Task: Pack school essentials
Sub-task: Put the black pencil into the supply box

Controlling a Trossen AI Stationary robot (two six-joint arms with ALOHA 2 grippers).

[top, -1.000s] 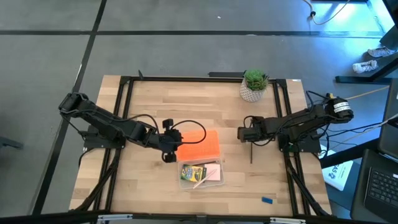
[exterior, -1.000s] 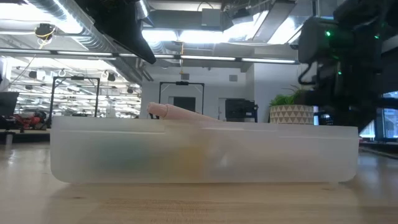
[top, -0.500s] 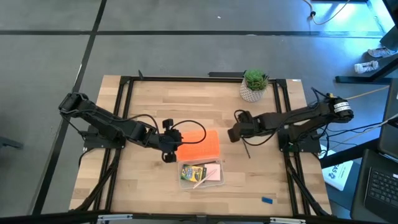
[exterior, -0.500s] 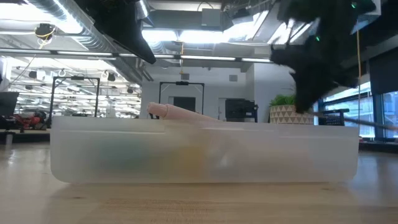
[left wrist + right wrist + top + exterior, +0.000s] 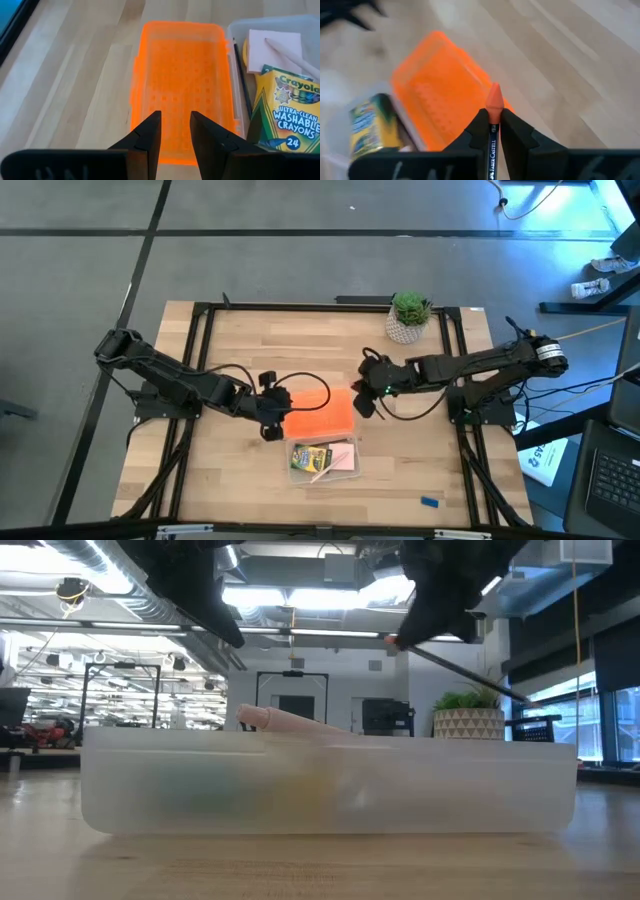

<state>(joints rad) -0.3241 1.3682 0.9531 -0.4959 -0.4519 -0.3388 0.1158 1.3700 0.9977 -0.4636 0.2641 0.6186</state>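
The clear case [image 5: 322, 458] lies near the table's middle, its orange lid [image 5: 322, 412] folded open flat on the far side. Inside lie the green-and-yellow crayon box [image 5: 287, 112], the pale pink pad [image 5: 274, 47] and a light pencil [image 5: 322, 466] leaning on the rim. My right gripper [image 5: 365, 402] hovers at the lid's right end, shut on a dark pencil [image 5: 460, 672]. My left gripper [image 5: 175, 125] stands over the lid's left end, fingers a narrow gap apart. The tiny blue piece [image 5: 430, 502] lies near the table's near edge. My right gripper pinches the dark pencil between its two fingers just behind the orange eraser end [image 5: 494, 107], which sticks out past the fingertips. The pencil lies across the fingers. It is lifted clear, and its shaft slants down behind the gripper in the low view. My left gripper: its fingertips do not touch the lid.
A potted green plant [image 5: 408, 317] stands near the table's far edge, right of the middle. Black frame rails [image 5: 200, 380] run along the table's left and right sides. Bare wood lies right of the case, toward the blue piece.
My right gripper has moved toward the table's left, from right of the middle to the lid's right end, and has turned. It has carried the pencil along; the pencil earlier pointed toward the near edge and now slants, clear of the table. The left arm has kept still.
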